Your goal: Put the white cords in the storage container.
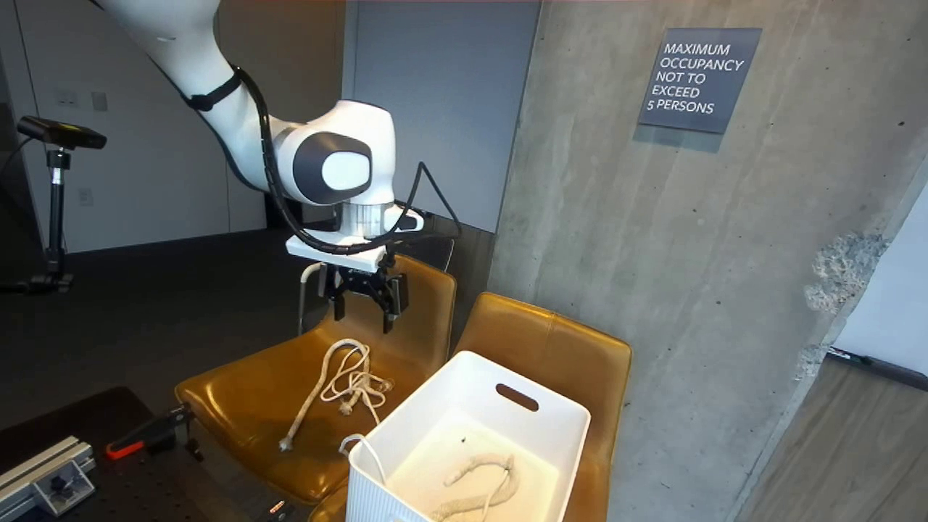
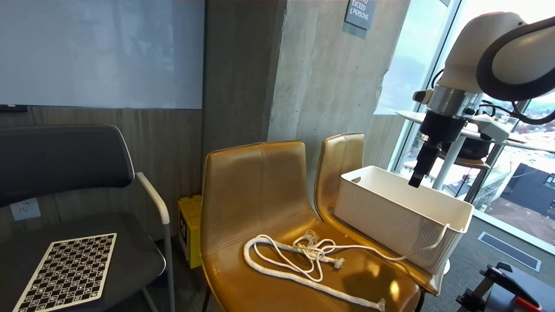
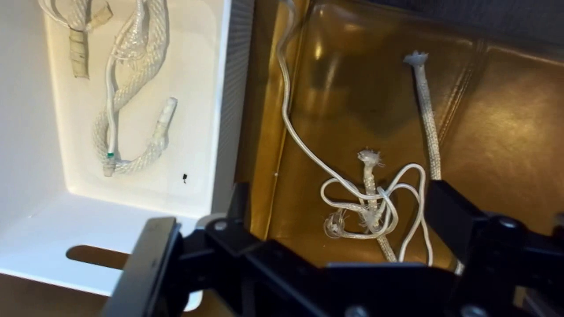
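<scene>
Concrete wall (image 1: 674, 239) is filling the 12-to-3 o'clock side in an exterior view. My arm (image 1: 235, 138) is sitting around 10 o'clock there. Tan chair-seat worktop (image 1: 246, 370) is carrying a loose tangle of white cords (image 3: 372, 213); another tan chair (image 1: 551, 326) is standing just beside it, bearing the storage container (image 2: 390, 223). That container is resting at 2 o'clock from the tangle in an exterior view, between 9 and 10 o'clock from it in the wrist view.

Cords are lying in two spots: the tangle is showing frayed ends, with one thin strand (image 3: 287, 83) running over the container's rim in both exterior views; thick twisted cord (image 3: 152, 57) is curling on the container floor. Whether the two lots are joining isn't showing.

Wall sign (image 1: 699, 80) is hanging at 2 o'clock in an exterior view. My tool (image 1: 364, 323) is hanging at 12 o'clock from the tangle there, apart from cords and container. Its fingers (image 3: 454, 220) are standing well spread, at 8 and 4 o'clock in the wrist view, part of the tangle showing between them.

Handle slot (image 3: 94, 256) is showing at 8 o'clock, wrist view. Green band (image 3: 110, 155) is wrapping a thin cord (image 3: 112, 130) in the container, 9 o'clock. Dark speck (image 3: 185, 178) is sitting on the container floor, between 3 and 4 o'clock from the band.
</scene>
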`<move>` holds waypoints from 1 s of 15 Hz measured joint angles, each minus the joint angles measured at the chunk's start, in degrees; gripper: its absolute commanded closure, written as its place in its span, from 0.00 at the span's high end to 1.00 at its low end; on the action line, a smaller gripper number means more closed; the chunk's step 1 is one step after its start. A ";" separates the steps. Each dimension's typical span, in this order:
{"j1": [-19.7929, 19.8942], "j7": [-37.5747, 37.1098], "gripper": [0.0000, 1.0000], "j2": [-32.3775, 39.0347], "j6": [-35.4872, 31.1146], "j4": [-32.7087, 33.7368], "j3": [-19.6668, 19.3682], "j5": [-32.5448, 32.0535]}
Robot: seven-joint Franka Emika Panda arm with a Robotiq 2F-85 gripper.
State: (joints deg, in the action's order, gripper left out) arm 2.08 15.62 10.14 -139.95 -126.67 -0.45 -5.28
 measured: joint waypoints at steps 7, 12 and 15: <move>-11.92 -16.17 1.00 5.59 -1.73 2.21 4.29 -12.68; -15.70 -19.17 1.00 18.81 -1.50 14.57 3.93 -16.13; -15.79 -18.83 1.00 27.29 -1.25 22.61 3.40 -16.12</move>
State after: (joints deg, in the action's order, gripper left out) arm -13.71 -3.22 37.43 -141.21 -104.06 2.95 -21.40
